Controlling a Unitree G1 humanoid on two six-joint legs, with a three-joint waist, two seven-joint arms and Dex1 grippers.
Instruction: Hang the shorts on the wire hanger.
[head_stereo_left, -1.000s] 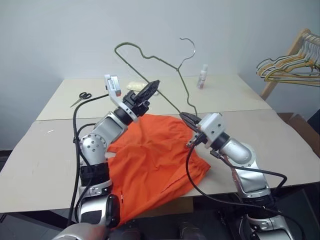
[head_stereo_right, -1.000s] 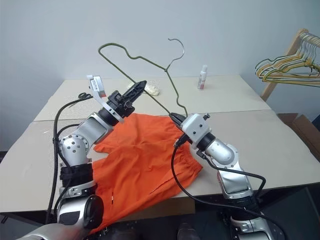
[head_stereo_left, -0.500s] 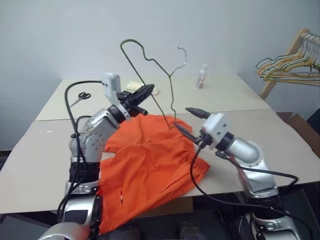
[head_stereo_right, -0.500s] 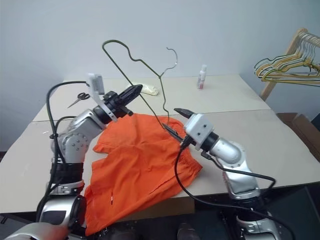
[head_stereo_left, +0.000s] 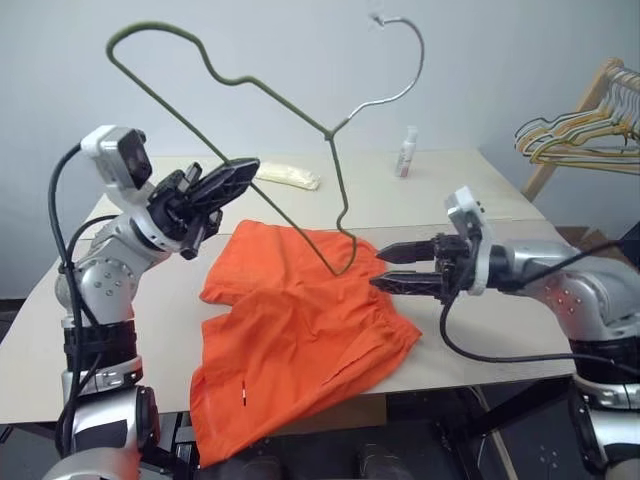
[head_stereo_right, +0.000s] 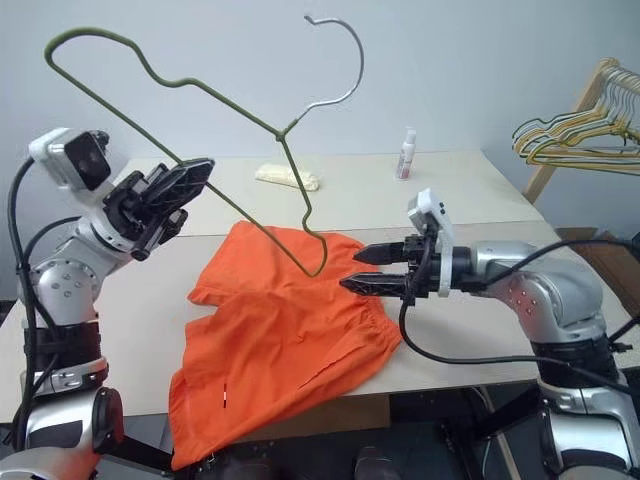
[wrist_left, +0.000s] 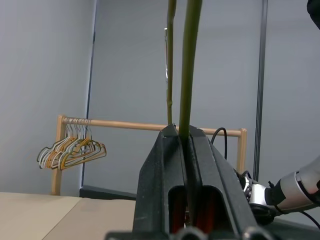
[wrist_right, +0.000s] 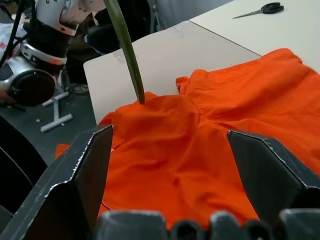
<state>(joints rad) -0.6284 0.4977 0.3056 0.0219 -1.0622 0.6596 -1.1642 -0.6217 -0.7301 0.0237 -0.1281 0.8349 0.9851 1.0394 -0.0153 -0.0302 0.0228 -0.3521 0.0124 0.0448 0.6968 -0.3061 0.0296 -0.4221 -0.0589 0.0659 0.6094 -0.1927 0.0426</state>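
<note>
The shorts (head_stereo_left: 300, 330) lie spread on the pale surface (head_stereo_left: 480, 340), bright orange, one leg hanging over the near edge and the gathered waistband on the side toward the right gripper. Taking the shorts as the landmark, the wire hanger (head_stereo_left: 270, 130) stands tilted in the air above their far part, its hook up high against the wall and one bent lower corner dipping down toward the cloth near the waistband but still well above it.

The left gripper (head_stereo_left: 215, 188) is raised beside the shorts' far left corner, its jaws clenched on the hanger's long straight wire; in the left wrist view the wire runs up out of the pressed-together fingers (wrist_left: 165, 175).

The right gripper (head_stereo_left: 400, 268) hovers level just off the waistband edge of the shorts, pointing at the hanger's low corner. Its jaws are released and spread wide, with nothing between them; the right wrist view looks straight between the fingers (wrist_right: 85, 170) onto the orange cloth.

Farther off beyond the shorts, a small white bottle (head_stereo_left: 406, 152) stands on the surface. Well to the right of the shorts, a bunch of hangers (head_stereo_left: 575, 135) hangs on a wooden rack (head_stereo_left: 590, 95).
</note>
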